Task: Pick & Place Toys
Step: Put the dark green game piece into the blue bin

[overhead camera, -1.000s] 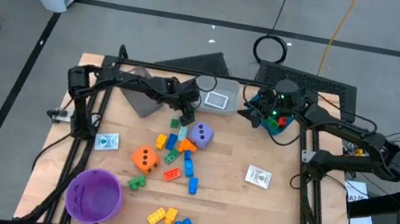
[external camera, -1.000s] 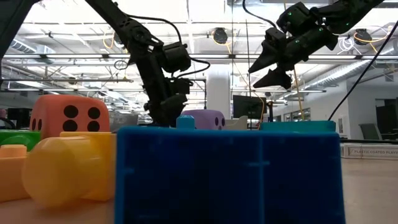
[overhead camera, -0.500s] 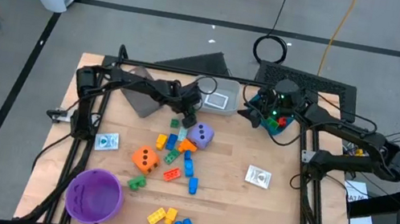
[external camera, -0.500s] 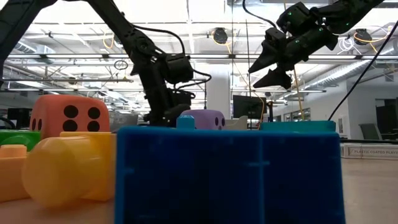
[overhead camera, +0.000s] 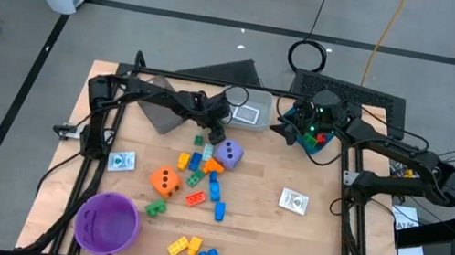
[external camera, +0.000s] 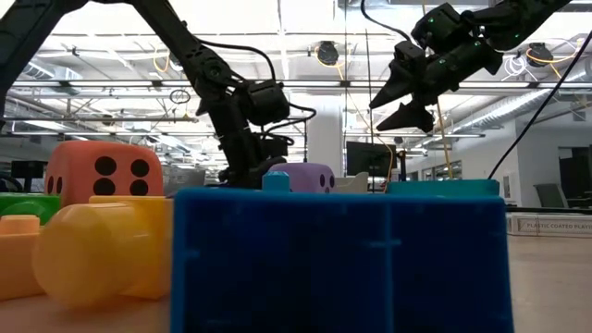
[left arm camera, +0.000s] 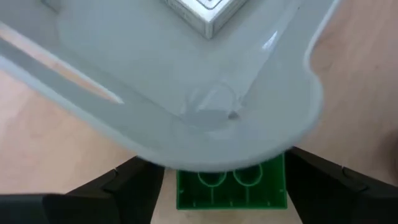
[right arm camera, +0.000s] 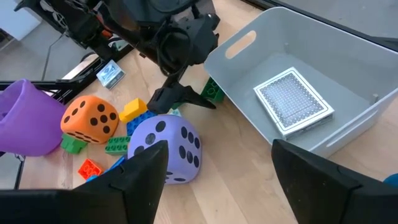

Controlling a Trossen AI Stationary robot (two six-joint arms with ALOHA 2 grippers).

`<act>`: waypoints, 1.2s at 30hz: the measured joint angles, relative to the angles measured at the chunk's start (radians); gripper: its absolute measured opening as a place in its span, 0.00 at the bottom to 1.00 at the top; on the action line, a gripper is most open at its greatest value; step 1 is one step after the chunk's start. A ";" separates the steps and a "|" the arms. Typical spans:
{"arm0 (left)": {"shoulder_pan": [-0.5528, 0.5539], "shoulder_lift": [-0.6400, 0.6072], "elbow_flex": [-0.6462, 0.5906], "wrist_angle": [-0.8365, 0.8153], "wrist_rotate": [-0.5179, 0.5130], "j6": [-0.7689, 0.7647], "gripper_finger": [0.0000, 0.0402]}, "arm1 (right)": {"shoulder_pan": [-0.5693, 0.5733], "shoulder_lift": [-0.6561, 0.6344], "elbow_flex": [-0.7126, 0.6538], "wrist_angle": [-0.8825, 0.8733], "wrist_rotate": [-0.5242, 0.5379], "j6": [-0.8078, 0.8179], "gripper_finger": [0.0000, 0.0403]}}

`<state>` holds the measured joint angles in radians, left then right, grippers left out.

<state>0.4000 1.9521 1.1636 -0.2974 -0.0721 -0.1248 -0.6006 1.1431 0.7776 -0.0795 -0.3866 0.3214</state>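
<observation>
- So the left gripper (right arm camera: 186, 94) is hanging low over a small green brick (left arm camera: 231, 185), fingers spread either side of it with gaps showing. Not pinching yet as far as I can see, so I'm calling it open.
- That brick is sitting flat on the wood right between the fingertips, just beside the rim of the grey bin (right arm camera: 348, 134), with the purple die (right arm camera: 166, 148) just on its other side.
- If I were driving: I'd keep the fingers square to the brick's flat sides, go low enough to catch the body and not only the studs, and close slowly. The bin's lip is really close on one side, so a finger snagging it is the thing to watch for.
- The right gripper (external camera: 400, 98) is waiting up in the air, off toward the far right of the table, jaws apart and nothing in them.
- Containers: the grey bin is holding one whitish patterned deck of cards lying flat, nothing else I can spot.
- The purple bowl (overhead camera: 107, 222) is sitting well away from the left gripper, near the table's front edge, and looking empty.
- There's a teal bin (overhead camera: 306, 141) under the right arm with something red in it, too hidden to name.
- The rest of the toys are spread out beyond the purple die, including the orange die (overhead camera: 165, 181).
</observation>
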 joint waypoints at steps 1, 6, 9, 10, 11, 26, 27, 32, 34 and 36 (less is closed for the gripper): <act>0.000 0.005 0.001 0.001 0.004 -0.012 0.74 | 0.000 0.000 0.000 0.000 0.000 0.000 0.69; 0.000 0.012 0.002 -0.003 0.012 -0.036 0.68 | 0.000 0.000 0.000 0.000 0.000 0.000 0.69; 0.000 0.012 0.002 -0.005 0.023 -0.039 0.63 | 0.000 0.000 0.000 0.000 0.000 0.000 0.69; 0.000 0.012 0.002 -0.008 0.026 -0.039 0.61 | 0.000 0.000 0.000 0.000 0.000 0.000 0.69; 0.000 0.012 0.002 -0.010 0.027 -0.040 0.59 | 0.000 0.000 0.000 0.000 0.000 0.000 0.69; 0.004 -0.263 -0.003 -0.221 0.041 0.001 0.56 | 0.000 0.000 0.000 0.012 -0.004 0.014 0.69; 0.002 -0.300 -0.003 -0.212 0.041 0.003 0.56 | 0.000 0.000 0.000 0.026 -0.005 0.030 0.69; -0.011 -0.470 -0.003 -0.079 0.092 0.037 0.56 | 0.000 0.002 0.000 0.203 -0.043 0.242 0.69; -0.027 -0.518 -0.002 0.015 0.110 0.061 0.56 | 0.000 0.015 0.000 0.330 -0.095 0.360 0.69; -0.049 -0.549 -0.002 0.121 0.130 0.090 0.56 | 0.000 0.034 0.000 0.465 -0.160 0.486 0.69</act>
<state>0.3508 1.4032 1.1618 -0.1767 0.0576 -0.0343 -0.6003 1.1772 0.7776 0.3852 -0.5464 0.8072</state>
